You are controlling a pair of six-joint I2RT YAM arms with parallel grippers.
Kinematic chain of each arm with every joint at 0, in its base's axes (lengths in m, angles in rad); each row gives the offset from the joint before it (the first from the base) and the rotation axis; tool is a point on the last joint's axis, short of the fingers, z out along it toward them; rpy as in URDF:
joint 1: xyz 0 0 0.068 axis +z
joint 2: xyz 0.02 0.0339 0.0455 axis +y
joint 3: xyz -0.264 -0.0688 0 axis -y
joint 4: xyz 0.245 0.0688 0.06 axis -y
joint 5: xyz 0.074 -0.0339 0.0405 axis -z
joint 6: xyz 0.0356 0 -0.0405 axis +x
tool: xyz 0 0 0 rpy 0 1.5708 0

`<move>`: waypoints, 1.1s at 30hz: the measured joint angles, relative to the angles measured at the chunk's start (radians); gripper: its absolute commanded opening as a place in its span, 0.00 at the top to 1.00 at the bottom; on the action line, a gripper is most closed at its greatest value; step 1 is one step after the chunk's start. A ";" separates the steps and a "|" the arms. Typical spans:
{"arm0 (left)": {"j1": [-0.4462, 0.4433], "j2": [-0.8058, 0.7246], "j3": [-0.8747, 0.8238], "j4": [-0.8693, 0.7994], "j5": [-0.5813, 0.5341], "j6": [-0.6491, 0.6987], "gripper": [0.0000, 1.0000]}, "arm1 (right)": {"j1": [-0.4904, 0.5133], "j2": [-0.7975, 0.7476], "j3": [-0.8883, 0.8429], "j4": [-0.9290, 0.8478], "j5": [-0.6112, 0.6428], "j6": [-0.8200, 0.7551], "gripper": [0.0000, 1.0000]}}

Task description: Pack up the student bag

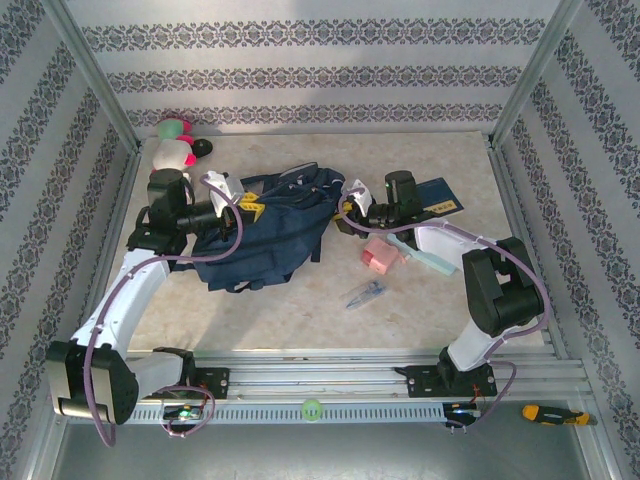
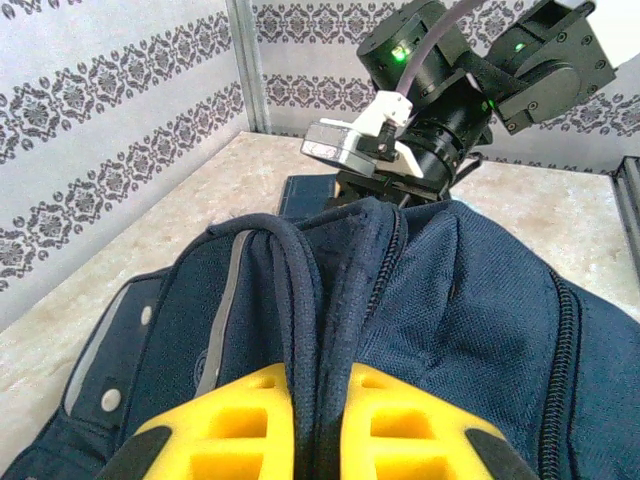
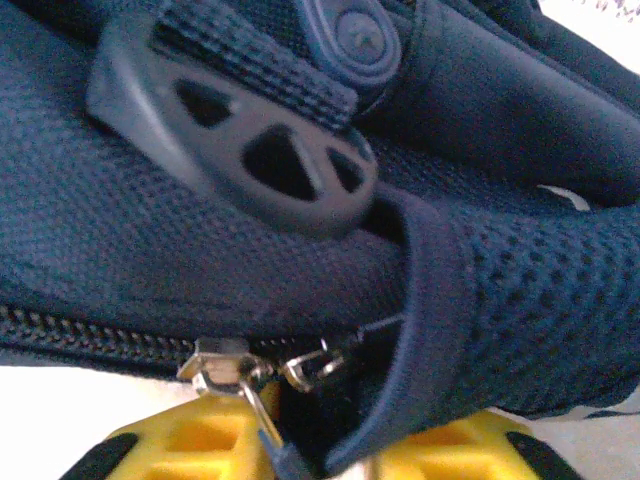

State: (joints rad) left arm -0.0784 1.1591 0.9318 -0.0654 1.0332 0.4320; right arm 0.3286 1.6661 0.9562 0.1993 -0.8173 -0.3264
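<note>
The student bag (image 1: 270,225) is dark blue cloth, woven and a little rough, not shiny. Its strap (image 3: 540,290) is bumpy net cloth with a smooth cloth edge. The buckle (image 3: 260,160) is dark plastic, smooth and dull. The zip pulls (image 3: 222,365) are shiny metal. The fingers (image 2: 230,425) of the left gripper (image 2: 318,440) are dull yellow plastic. The table (image 1: 300,310) is smooth and pale, like stone, with a soft shine. The left arm (image 1: 120,295) is shiny white and black plastic. The plush toy (image 1: 175,150) looks soft and fuzzy. The rail (image 1: 400,385) is grey metal.
</note>
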 measured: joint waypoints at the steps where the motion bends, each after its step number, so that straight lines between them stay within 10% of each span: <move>1: 0.000 -0.003 0.000 0.000 -0.008 0.002 1.00 | 0.000 0.000 0.000 0.000 -0.005 0.009 0.79; 11: 0.000 -0.024 -0.001 0.004 -0.070 0.019 1.00 | 0.000 0.000 0.000 0.000 -0.031 0.092 0.71; 26: 0.000 -0.026 -0.039 0.011 -0.177 0.031 1.00 | 0.008 0.000 0.000 -0.006 -0.058 0.193 0.94; 29: 0.000 -0.027 -0.051 0.018 -0.178 0.031 1.00 | 0.022 0.000 0.000 -0.009 -0.060 0.203 0.69; 33: 0.000 -0.027 -0.052 0.029 -0.171 0.025 1.00 | 0.023 0.006 0.007 -0.007 -0.048 0.199 0.59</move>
State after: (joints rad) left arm -0.0780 1.1320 0.8799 -0.0364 0.8619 0.4568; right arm 0.3515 1.6722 0.9630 0.1925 -0.8650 -0.1272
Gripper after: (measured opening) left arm 0.115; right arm 0.364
